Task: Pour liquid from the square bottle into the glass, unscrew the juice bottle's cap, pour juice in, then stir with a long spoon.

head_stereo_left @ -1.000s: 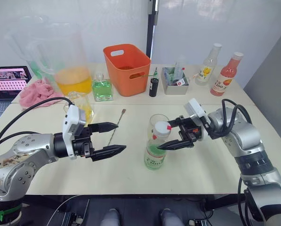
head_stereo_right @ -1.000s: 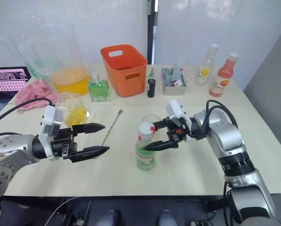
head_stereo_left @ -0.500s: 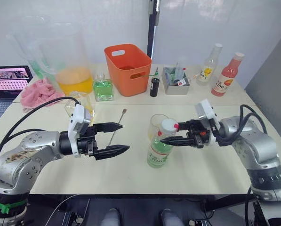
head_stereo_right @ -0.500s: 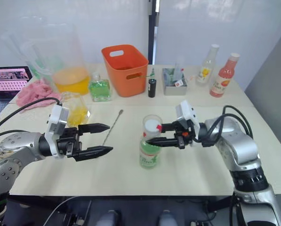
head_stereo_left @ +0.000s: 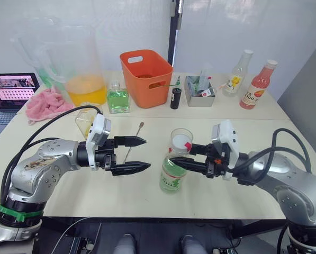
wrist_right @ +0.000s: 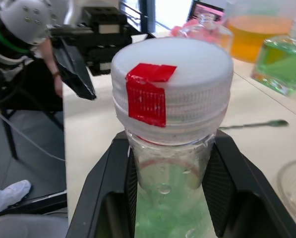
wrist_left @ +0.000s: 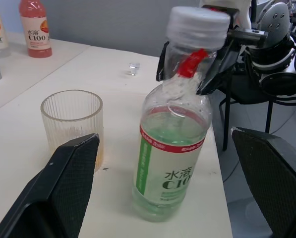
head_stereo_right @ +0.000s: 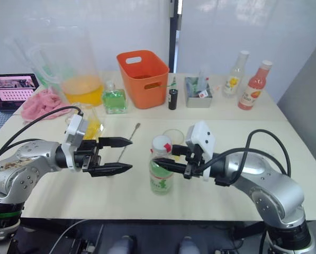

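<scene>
The juice bottle (wrist_left: 168, 163) bore "水溶 C100" on its green-and-white label, and the pink-red bottle (wrist_left: 34, 27) at the table's far right corner likewise read "C100".

Pale table (head_stereo_left: 147, 196); behind it white walls — dark vertical post (head_stereo_left: 172, 32); grey wall at right

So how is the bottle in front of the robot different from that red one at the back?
The juice bottle holds pale green liquid under a wide white cap; the red bottle holds pink-red liquid and is slimmer. The juice bottle stands near the glass, its neck between the right gripper's jaws; the red bottle stands untouched. Both stand upright, capped.
</scene>
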You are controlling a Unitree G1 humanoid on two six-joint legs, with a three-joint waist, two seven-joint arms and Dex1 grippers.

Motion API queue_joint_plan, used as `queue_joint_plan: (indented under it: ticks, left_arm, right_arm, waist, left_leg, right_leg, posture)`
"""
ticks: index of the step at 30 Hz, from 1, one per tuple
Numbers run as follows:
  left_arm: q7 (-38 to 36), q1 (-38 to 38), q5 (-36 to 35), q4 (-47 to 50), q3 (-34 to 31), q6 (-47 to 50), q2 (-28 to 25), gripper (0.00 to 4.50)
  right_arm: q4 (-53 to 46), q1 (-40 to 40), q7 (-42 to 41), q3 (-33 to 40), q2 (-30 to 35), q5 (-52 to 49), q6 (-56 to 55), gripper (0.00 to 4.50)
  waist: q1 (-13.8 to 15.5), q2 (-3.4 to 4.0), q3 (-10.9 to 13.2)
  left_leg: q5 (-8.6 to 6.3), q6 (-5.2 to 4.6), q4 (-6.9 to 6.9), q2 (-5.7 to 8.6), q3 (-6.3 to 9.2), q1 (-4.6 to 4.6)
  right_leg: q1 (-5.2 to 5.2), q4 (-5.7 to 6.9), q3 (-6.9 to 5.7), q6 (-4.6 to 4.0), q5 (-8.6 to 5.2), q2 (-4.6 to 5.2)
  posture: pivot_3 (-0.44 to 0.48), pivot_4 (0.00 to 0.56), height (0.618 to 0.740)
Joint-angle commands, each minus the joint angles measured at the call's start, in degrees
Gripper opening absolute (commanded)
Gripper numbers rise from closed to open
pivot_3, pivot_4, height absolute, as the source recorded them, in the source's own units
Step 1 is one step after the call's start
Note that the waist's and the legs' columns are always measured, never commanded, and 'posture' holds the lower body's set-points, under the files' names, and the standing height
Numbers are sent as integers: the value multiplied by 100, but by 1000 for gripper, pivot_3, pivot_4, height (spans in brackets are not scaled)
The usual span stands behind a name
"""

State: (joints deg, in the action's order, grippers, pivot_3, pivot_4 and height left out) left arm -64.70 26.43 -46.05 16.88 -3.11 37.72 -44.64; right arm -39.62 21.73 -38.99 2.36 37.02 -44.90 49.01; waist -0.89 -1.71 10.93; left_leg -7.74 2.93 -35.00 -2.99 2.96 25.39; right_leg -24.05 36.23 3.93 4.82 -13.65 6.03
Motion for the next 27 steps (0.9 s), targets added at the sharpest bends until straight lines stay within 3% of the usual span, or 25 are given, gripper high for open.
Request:
queue_joint_plan:
  ticks: [1, 6, 8, 15, 27]
  left_arm:
    - [-149, 106, 3, 58, -36, -62, -29, 4500]
    - [-202, 44, 0, 123, -82, -28, -56, 4500]
    - [-209, -17, -3, 181, -114, -20, -94, 4500]
    - [-167, -240, -49, 325, -289, -27, -213, 4500]
    - [-256, -1006, 203, 359, -968, -381, -655, 4500]
  right_arm:
    - [-378, -109, 286, -94, -34, 85, -66, 1252]
    - [-363, -231, 332, -175, 34, 135, -119, 1252]
    - [-298, -264, 253, -172, 72, 128, -164, 2275]
    - [202, -196, -444, 93, 389, 79, -488, 4453]
    - [1924, -712, -2529, 1903, 1688, -554, -799, 4453]
  waist:
    - [-11, 0, 0]
    - [-12, 0, 0]
    - [-11, 0, 0]
    - [-11, 0, 0]
    - [5, -1, 0]
  left_leg:
    - [0, 0, 0, 0, 0, 0]
    - [1, -2, 0, 0, 0, 0]
    - [2, -3, -2, 0, 0, 0]
    - [2, -3, -1, -1, 0, 0]
    - [2, -4, 1, -1, -2, -1]
  right_leg:
    - [0, -1, 0, 0, 0, 0]
    - [0, 0, 0, 1, 0, 0]
    - [2, -1, 0, 3, -1, 0]
    - [1, -1, 0, 2, -1, 0]
    - [4, -7, 0, 1, -1, 1]
  posture:
    - [0, 150, 740]
    - [0, 150, 740]
    - [0, 150, 740]
    - [0, 150, 740]
    - [0, 150, 740]
